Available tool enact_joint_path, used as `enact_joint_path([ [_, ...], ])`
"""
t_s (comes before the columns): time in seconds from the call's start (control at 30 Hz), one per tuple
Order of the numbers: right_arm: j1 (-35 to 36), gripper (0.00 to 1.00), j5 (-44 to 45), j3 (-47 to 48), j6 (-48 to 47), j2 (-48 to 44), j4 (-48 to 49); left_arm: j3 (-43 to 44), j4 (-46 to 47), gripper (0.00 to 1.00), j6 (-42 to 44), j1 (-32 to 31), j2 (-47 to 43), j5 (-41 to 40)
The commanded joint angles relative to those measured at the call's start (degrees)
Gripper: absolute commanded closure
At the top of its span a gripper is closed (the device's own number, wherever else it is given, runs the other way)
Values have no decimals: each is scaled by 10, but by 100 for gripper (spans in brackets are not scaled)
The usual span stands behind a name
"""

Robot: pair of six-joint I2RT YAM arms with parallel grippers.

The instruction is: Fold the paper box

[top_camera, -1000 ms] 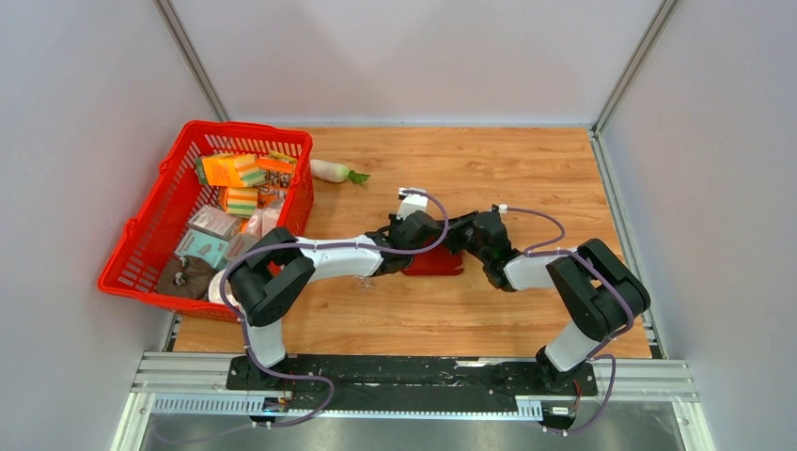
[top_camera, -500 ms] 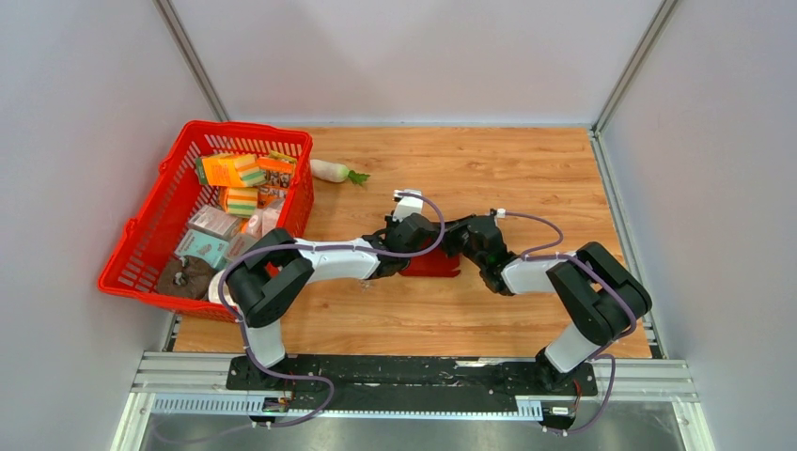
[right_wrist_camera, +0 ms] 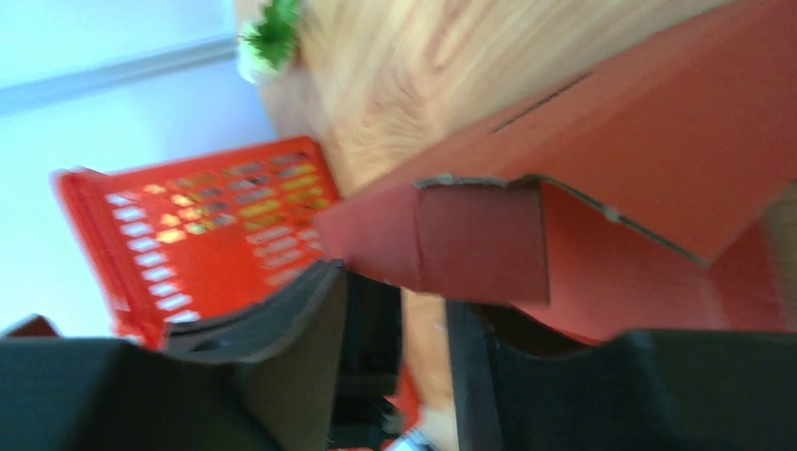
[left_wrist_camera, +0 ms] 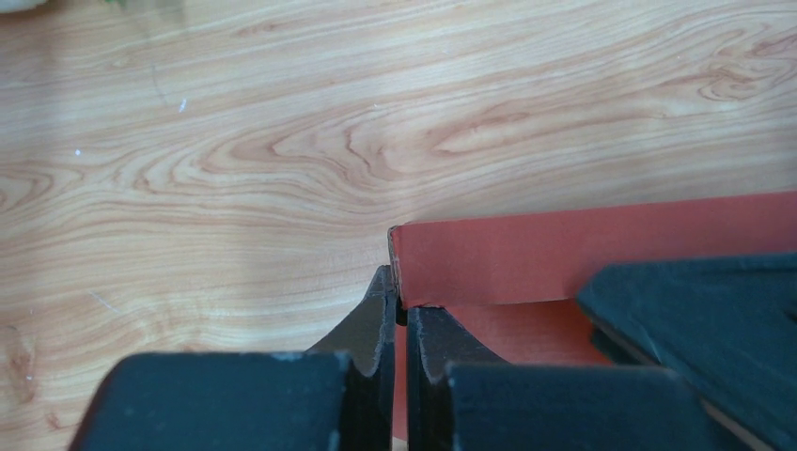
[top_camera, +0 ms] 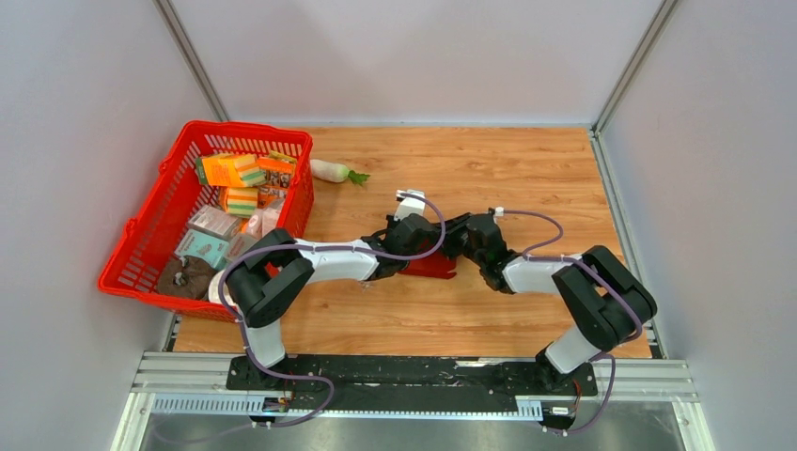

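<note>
Top camera high at near edge, looking down over whole table [top_camera: 526,169]; wrist cameras very close, all sharing paper box [top_camera: 437,268]

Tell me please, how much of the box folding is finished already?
Partly done: one wall of the paper box stands upright. In hand: the left gripper pinches that wall's end, and the right gripper is open at a loose flap. Left: probably tucking that flap in.

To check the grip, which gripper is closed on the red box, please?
The left gripper, clamped on the box corner; the right gripper is open.
</note>
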Motion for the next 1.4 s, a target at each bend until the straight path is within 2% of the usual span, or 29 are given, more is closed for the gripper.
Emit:
enact_joint_path([
  [0.0,5,44,-12,49,-161,-53,-177,-48,72,100,51,9,-37,-9],
  [0.07,3,37,-23,67,-246,-79,-258,-59,86,100,59,9,-46,-4],
  [0.2,0,35,-34,125,-396,-119,-440,-66,78,100,68,9,-53,-1],
  [0.33,-3,35,-23,146,-501,-174,-520,-58,43,100,57,9,-54,-1],
  [0.43,-8,37,0,185,-565,-174,-564,-58,26,100,45,9,-58,-2],
  [0.5,-19,38,-5,198,-580,-162,-562,-57,18,100,44,9,-60,2],
  [0.57,-51,39,-59,210,-581,-151,-546,-55,6,100,40,9,-60,1],
  [0.63,-68,41,-70,216,-579,-134,-526,-53,1,100,37,9,-60,1],
  [0.77,-72,45,-103,247,-591,-91,-512,-50,-2,100,26,9,-59,11],
  [1.1,-72,48,-120,259,-580,-40,-463,-41,-23,100,13,9,-58,21],
  [1.37,-71,51,-112,280,-589,-20,-470,-33,-32,100,7,9,-60,37],
])
